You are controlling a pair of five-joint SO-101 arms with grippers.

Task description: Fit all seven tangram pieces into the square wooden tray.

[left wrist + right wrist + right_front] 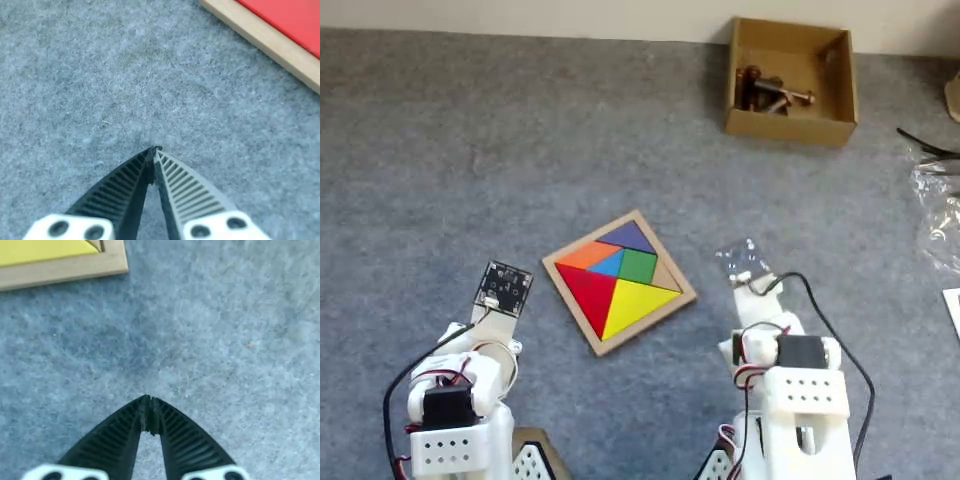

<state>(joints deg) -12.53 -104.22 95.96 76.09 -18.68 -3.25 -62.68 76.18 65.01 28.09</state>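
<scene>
1. Tray, square, wooden. It lies flat on the grey-covered counter, turned corner-on, between the two arms and apart from both.
2. Contents, coloured: red triangle, yellow triangle, green piece, blue piece, orange piece, purple piece. All six sit inside the rim with their edges meeting.
3. Tan patch, at the tray's corner nearest the right arm. It is either a seventh piece in bare wood or the tray's open floor; the high view cannot settle which.
4. Progress, as judged: six pieces are certainly seated. If the tan patch is a piece, the task is done; if not, one slot is left to fill.
5. Left gripper: fingers pressed together tip to tip, pinching nothing. It is over the counter, near the rim that borders the red triangle.
6. Right gripper: fingers likewise pressed together and empty. It is over the counter, near the corner that holds the yellow triangle.
7. Hard to make out: each wrist view cuts the tray down to a strip of rim and one colour. A cardboard box at the far side holds brownish items too small to identify. Clear plastic is cut off at the edge.
</scene>
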